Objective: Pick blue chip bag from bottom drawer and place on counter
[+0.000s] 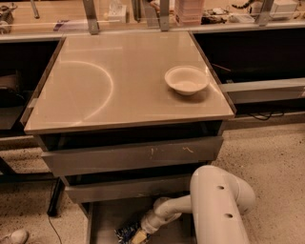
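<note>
Retrieval is sitting at the grasping stage. The gripper is hanging low inside the open bottom drawer, right against the blue chip bag, which is lying on the drawer's grey floor. Whether the claw is gripping the bag, I cannot tell. Lifting and placing are waiting to be done. The glossy counter is carrying a white bowl near its right edge. Speckled flooring is surrounding the cabinet, and a cluttered wooden bench is running behind.
</note>
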`<action>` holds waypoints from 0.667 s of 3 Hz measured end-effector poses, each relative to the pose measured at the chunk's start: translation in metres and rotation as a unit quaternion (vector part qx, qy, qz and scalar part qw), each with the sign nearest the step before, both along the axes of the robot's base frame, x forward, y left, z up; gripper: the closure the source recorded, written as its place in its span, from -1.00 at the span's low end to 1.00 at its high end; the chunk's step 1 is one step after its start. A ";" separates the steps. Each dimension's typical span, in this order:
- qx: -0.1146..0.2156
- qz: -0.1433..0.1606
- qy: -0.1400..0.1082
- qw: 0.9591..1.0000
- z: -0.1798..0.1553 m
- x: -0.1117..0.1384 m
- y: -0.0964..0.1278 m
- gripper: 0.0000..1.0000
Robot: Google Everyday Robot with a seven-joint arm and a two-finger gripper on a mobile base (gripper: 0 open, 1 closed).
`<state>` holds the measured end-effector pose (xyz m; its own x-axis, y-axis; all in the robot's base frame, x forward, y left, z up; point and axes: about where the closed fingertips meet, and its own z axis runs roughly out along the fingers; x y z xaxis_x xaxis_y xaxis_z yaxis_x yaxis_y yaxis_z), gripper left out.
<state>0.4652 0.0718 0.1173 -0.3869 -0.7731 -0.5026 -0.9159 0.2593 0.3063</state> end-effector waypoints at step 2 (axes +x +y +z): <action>0.021 -0.003 -0.004 1.000 0.032 -0.006 0.004 1.00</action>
